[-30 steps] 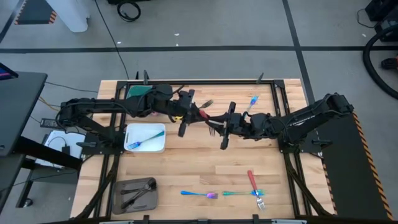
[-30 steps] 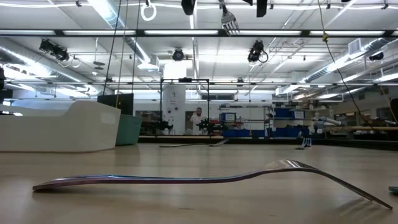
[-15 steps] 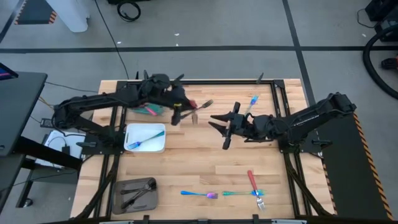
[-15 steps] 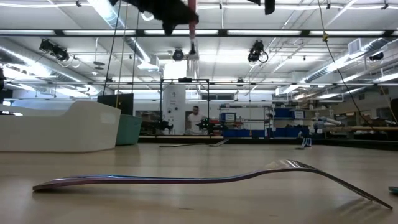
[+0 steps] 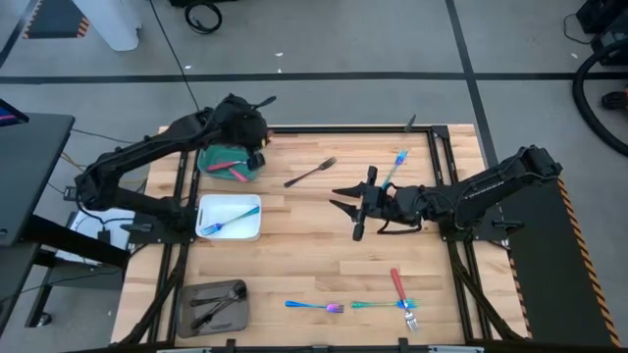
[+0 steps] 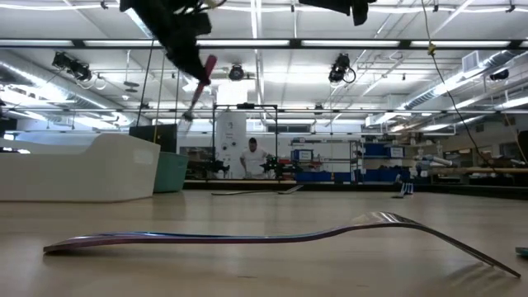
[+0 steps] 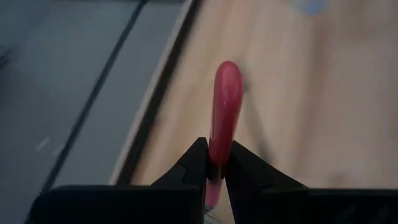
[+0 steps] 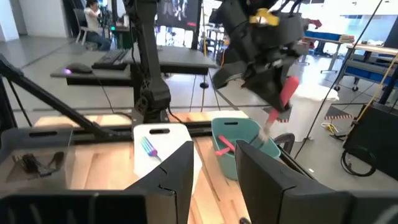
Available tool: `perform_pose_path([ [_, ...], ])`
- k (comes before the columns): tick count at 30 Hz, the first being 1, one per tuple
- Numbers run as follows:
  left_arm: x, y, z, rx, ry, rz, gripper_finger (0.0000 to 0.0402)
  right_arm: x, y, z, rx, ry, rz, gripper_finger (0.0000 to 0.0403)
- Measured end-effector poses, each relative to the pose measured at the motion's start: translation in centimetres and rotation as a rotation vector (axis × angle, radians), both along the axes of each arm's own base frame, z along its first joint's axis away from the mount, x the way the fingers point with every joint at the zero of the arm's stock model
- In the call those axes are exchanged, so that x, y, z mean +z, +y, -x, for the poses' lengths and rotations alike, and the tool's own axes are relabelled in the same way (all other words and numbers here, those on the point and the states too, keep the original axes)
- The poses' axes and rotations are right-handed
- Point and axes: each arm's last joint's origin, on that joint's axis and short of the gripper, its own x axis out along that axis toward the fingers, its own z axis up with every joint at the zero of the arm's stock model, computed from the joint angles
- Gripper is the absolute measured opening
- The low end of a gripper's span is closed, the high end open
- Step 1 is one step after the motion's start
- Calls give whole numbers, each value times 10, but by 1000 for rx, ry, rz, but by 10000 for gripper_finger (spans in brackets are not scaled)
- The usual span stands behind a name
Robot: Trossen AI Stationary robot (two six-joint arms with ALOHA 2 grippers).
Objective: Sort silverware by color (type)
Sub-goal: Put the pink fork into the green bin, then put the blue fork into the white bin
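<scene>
My left gripper (image 5: 252,149) hangs over the teal tray (image 5: 221,160) at the table's far left, shut on a red-handled utensil (image 6: 200,82) whose metal head (image 6: 188,115) points down. Two more red utensils lie in that tray. My right gripper (image 5: 339,199) stands open and empty at mid-table, pointing toward the left arm. A dark fork (image 5: 311,174) lies flat on the wood between them. Blue forks (image 5: 314,307), a teal one (image 5: 378,305) and a red-handled one (image 5: 399,289) lie near the front edge. My left gripper pinches the utensil's red handle (image 7: 216,158) between its two fingers, a little back from the rounded free end (image 7: 227,78), which sticks out past the fingertips. The fingers slant downward from above. The utensil hangs tilted and lifted clear, its metal head lowest.
A white tray (image 5: 247,233) holding a blue fork sits in front of the teal one, and a grey tray (image 5: 188,306) with dark utensils stands at the near left. Another blue fork (image 5: 397,162) lies at the far right. Bare wood lies at mid-table.
My left gripper has swung from mid-table toward the far left, over the teal tray, tipping downward and carrying the red-handled utensil along. My right gripper has opened wider and stayed about where it was.
</scene>
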Motion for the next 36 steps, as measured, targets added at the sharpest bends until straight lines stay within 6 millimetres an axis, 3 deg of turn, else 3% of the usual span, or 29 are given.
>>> perform_pose_path([
  [14,-26,36,57,236,448,60,47,-1,-1,0,-2,10,4,126],
  [20,-37,47,55,209,517,59,48,-1,-1,0,-5,5,-10,126],
  [30,-71,64,40,173,664,112,73,-1,-1,0,-6,7,-11,126],
  [36,-75,67,38,187,701,98,87,-2,-1,0,-6,11,-9,126],
])
